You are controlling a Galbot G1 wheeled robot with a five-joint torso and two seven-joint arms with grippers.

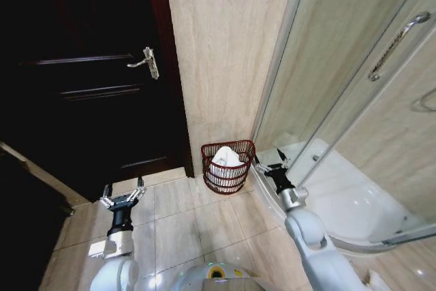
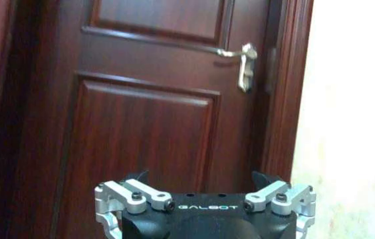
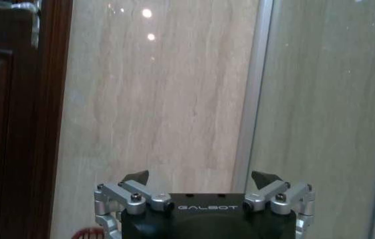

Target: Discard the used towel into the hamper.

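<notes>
White towel (image 1: 227,157) is sitting half-buried in the hamper (image 1: 228,168) against the wall, left gripper (image 1: 123,194) and right gripper (image 1: 270,165) both hanging spread and empty.

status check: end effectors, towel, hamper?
Left end effector open, empty, facing door. Right end effector open, empty, beside hamper. White towel in hamper. Nothing in the way.

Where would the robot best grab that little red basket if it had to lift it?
Probably the rim of the hamper, coming down from above. The basket flares wider at the top and stands upright on the floor tiles, so the open wire edge offers a thin lip for pinching. The near side suits best, since the white towel fills the middle and the wall blocks the back.
</notes>
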